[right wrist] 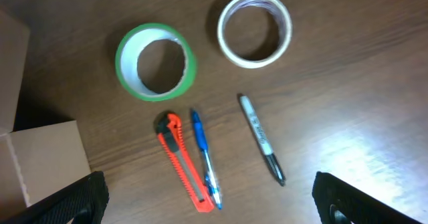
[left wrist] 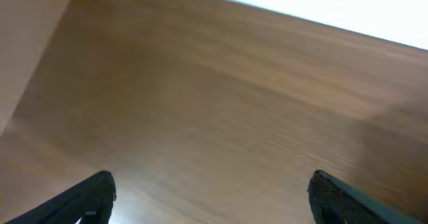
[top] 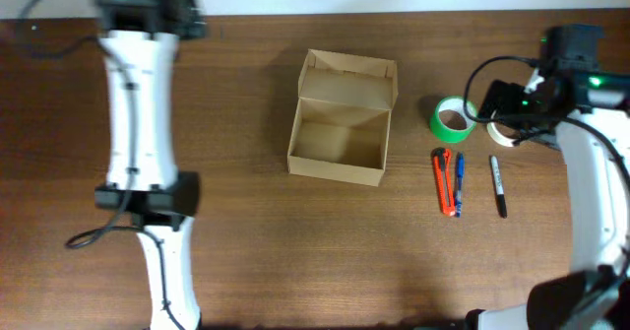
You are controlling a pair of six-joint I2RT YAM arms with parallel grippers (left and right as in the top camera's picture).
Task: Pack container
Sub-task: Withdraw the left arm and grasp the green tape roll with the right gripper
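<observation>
The container (top: 340,121) is an open tan cardboard box in the middle of the table, its flap lid standing up at the back and its inside bare. In the right wrist view only its corner (right wrist: 40,164) shows, at the left. My right gripper (top: 508,108) hangs open above the items to the right of the box, and nothing sits between its fingers (right wrist: 73,200). At the table's far left corner, well away from the box, is my left gripper (top: 148,3). It is open over bare wood (left wrist: 210,200).
Right of the box lie a green tape roll (top: 453,119) (right wrist: 155,61), a white tape roll (right wrist: 255,29), an orange box cutter (top: 445,180) (right wrist: 182,160), a blue pen (top: 459,182) (right wrist: 204,158) and a black marker (top: 499,185) (right wrist: 262,139).
</observation>
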